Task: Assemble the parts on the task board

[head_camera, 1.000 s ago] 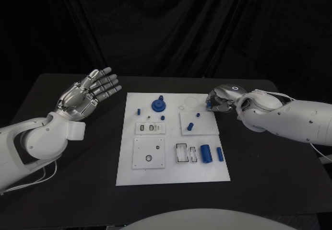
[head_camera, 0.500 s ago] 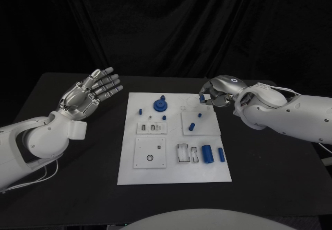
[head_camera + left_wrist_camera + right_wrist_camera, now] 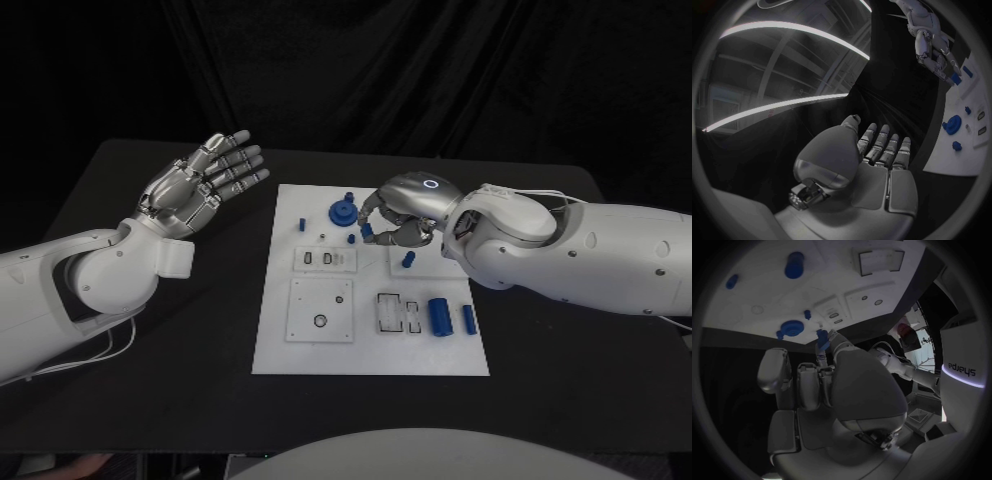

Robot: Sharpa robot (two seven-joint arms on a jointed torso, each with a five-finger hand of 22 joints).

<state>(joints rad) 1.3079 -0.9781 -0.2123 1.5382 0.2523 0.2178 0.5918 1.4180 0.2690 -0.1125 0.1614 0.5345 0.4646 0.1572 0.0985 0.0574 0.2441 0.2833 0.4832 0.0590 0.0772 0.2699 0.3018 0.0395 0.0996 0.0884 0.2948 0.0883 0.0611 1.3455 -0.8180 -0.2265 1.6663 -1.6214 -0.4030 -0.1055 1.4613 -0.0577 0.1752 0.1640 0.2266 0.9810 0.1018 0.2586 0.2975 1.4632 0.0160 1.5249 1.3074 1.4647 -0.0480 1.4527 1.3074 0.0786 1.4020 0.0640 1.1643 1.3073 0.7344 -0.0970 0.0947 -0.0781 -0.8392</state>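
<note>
The right hand (image 3: 400, 214) hung over the upper middle of the white board (image 3: 372, 350), pinching a small blue peg (image 3: 822, 337) between thumb and finger, just right of the round blue knob (image 3: 343, 212). The left hand (image 3: 202, 183) was raised at upper left, off the board, fingers spread and holding nothing. Two blue cylinders (image 3: 451, 317) lay at the board's lower right.
</note>
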